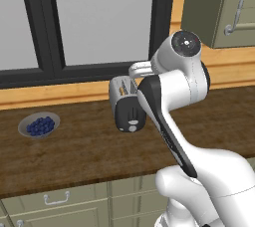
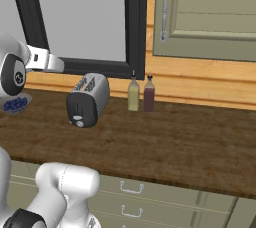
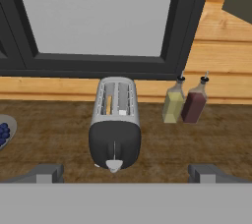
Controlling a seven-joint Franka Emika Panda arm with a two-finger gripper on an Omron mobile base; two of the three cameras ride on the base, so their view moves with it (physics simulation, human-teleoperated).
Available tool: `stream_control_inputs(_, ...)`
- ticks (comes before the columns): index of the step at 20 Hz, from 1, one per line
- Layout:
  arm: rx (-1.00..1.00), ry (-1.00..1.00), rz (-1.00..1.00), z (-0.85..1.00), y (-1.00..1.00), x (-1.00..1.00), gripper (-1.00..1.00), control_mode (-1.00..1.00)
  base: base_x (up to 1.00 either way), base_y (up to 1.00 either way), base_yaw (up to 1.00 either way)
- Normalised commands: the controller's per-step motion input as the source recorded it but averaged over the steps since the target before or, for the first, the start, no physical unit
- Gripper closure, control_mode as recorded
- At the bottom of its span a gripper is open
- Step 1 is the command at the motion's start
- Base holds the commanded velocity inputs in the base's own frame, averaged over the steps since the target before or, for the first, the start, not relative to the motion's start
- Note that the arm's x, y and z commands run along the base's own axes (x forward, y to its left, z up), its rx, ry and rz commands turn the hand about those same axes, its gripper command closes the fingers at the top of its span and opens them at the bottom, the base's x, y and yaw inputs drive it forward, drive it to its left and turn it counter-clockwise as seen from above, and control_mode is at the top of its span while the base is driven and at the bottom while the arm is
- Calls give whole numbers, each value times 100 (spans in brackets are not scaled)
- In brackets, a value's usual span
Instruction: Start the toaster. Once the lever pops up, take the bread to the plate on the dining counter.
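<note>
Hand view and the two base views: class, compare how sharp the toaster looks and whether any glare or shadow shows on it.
Hand view: toaster crisp, slots clearly separated, no glare, a faint shadow on the counter. Left base view: toaster softer and partly covered by the arm. Right base view: toaster slightly soft, evenly lit, no bright highlight.

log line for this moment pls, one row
phase: approach | toaster: on counter, bread in left slot | gripper: jaws open, short of toaster | bottles: right of toaster
</note>
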Motion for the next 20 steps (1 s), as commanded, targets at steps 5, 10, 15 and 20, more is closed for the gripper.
stream_control_inputs(5,0,0,0,0,0,0,-100,-100,0,0,0)
stream_control_inputs(10,0,0,0,0,0,0,-100,-100,0,0,0)
stream_control_inputs(15,0,0,0,0,0,0,-100,-100,0,0,0)
stream_control_inputs(20,0,0,0,0,0,0,-100,-100,0,0,0)
